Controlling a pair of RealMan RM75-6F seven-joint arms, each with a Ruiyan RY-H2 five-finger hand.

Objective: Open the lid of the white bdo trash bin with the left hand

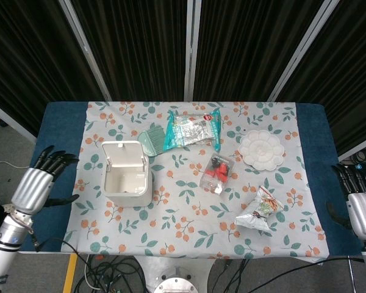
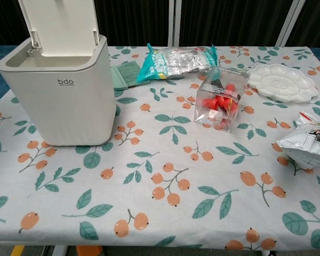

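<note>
The white bin (image 1: 127, 177) stands on the left part of the bench (image 1: 61, 128), on the flowered cloth (image 1: 189, 207). Its lid (image 2: 59, 25) is up, standing upright at the back edge, and the inside shows bare. The left hand (image 1: 35, 185) is over the bench's blue left strip, well apart from the bin, fingers spread wide and holding nothing. The right hand (image 1: 361, 205) sits beyond the right edge, fingers apart, also holding nothing. Just behind the bin lies a green brush (image 1: 147, 141), and beside it a teal snack bag (image 1: 193, 130). A clear box with red pieces (image 1: 217, 173) lies near the middle, a white flower-shaped plate (image 1: 261, 150) to its right, and a crumpled silver packet (image 1: 260, 209) nearer the front.
</note>
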